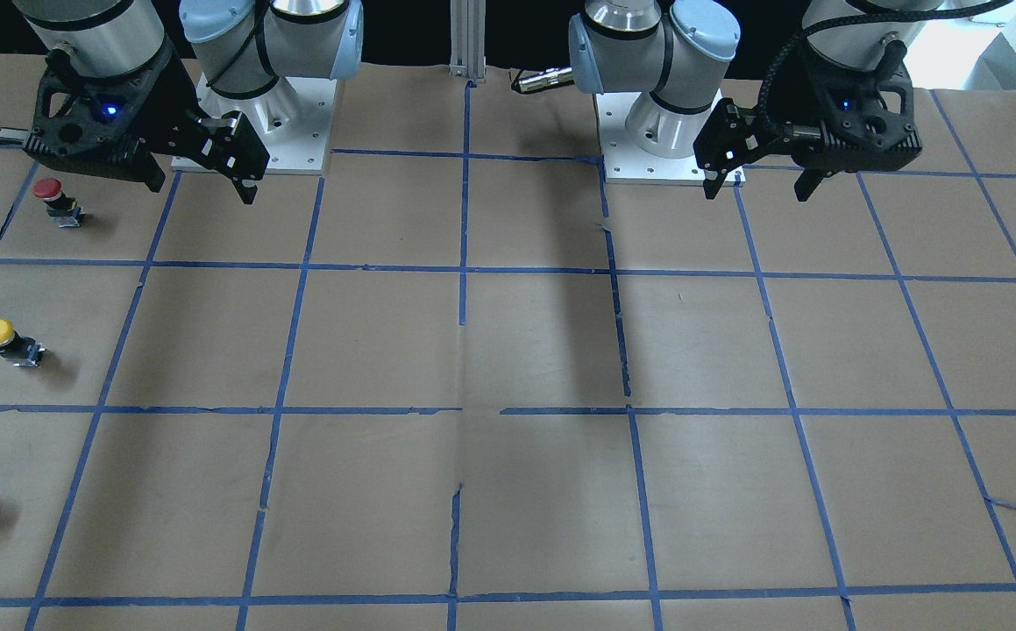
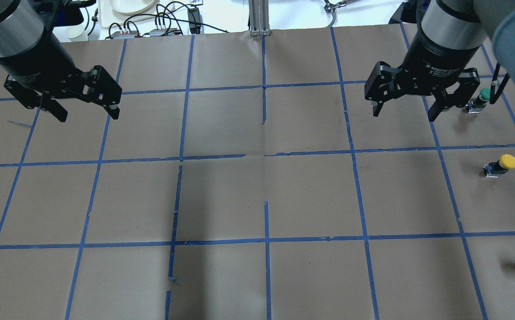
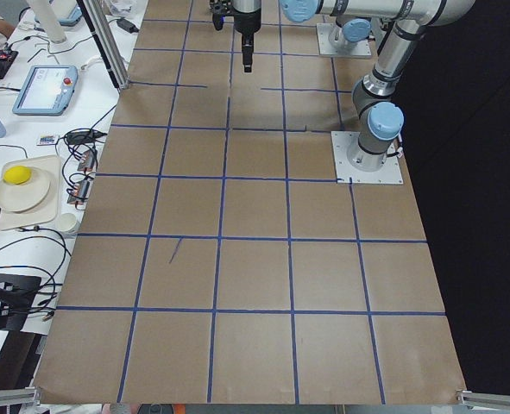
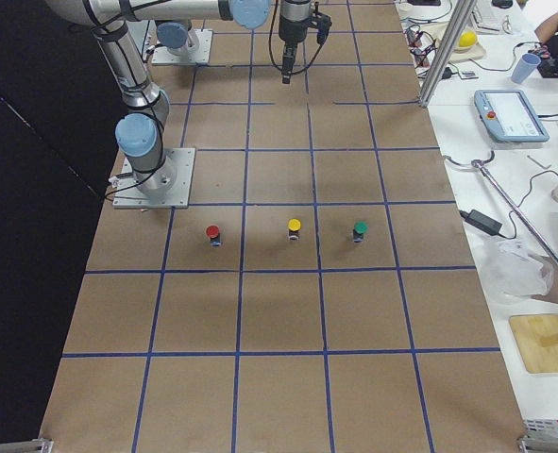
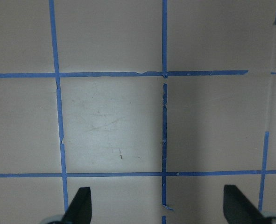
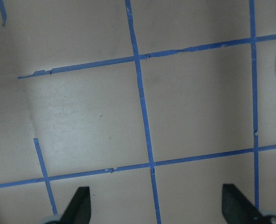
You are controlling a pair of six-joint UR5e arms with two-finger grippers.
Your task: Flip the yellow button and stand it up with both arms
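The yellow button [image 2: 501, 165] has a round yellow cap on a black-and-grey body. It sits on the brown paper at the table's right side, also seen in the front-facing view [image 1: 6, 338] and the exterior right view [image 4: 294, 227], where its cap is on top. My right gripper [image 2: 404, 113] hangs open and empty above the table, up and to the left of the button in the overhead view and apart from it [image 1: 201, 175]. My left gripper [image 2: 87, 114] hangs open and empty over the table's far left side [image 1: 757, 180]. Both wrist views show only paper and tape between open fingertips [image 5: 79, 205] [image 6: 79, 205].
A red-capped button [image 1: 54, 200] and a green-capped button [image 2: 479, 100] flank the yellow one in a row [image 4: 212, 232] [image 4: 360, 229]. Blue tape lines [image 2: 264, 155] grid the paper. A cluttered workbench [image 4: 505, 104] runs beyond the table's far edge.
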